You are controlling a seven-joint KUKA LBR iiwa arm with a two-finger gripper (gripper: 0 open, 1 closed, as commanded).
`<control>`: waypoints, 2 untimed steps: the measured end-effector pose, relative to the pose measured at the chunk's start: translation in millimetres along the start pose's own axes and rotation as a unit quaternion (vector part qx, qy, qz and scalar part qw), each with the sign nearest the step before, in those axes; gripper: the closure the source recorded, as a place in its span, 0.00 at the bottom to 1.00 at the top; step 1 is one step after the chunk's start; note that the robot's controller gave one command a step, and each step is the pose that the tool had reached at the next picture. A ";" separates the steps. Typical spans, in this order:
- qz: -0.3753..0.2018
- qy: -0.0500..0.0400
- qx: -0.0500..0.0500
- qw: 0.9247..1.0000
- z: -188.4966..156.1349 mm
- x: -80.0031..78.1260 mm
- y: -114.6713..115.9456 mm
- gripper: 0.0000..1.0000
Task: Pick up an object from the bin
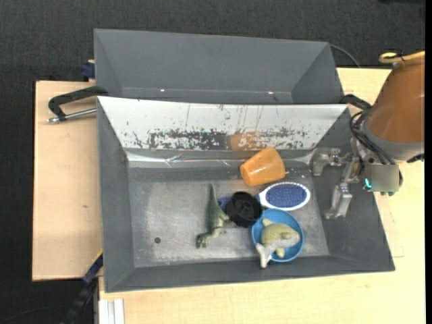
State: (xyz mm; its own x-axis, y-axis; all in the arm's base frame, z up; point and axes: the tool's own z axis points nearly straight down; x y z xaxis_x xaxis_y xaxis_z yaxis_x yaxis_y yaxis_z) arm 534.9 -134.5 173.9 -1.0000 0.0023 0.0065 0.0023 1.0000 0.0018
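The claw (pixel 337 201) hangs over the right-hand sloping wall of the grey bin (pixel 165 211), near the right end of the floor. Whether it is apart or together I cannot tell from this angle, and nothing can be made out in its grasp.

The thing closest to it is a flat oval brush (pixel 285 196), white-rimmed with a blue dotted face, lying just to the claw's left on the floor. Behind the brush an orange cup (pixel 262 167) lies on its side against the back wall. In front of it is a blue bowl (pixel 291 248) with a cream toy (pixel 275 237) in it, possibly an animal figure. Further left, a black round piece (pixel 241 208) lies beside a green toy dinosaur (pixel 212 218).

The step in hand looks like the approach, with the pick itself not yet made. To do it well, the claw should shift left off the wall and centre over one thing before going down. The brush is the nearest, but it lies low and flat, so the claw would need to straddle its narrow width and go right down to the floor. The cup offers a taller, easier side to close on, though it may roll. Keeping clear of the bowl's rim matters, since a nudge there could tip the toy out.

No brand, label or writing can be read on any of these things.
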 end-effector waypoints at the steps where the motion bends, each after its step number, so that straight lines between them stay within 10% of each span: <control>1: -0.028 -0.001 -0.001 1.000 107.4 -19.3 23.5 0.00; 2: 0.022 -0.003 0.000 1.000 102.8 -12.2 53.9 0.00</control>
State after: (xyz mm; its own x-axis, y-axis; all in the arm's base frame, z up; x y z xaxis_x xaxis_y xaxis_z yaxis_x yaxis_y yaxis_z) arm 546.5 -80.4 71.1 -0.9989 0.0462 -0.0004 0.0462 0.9989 0.0016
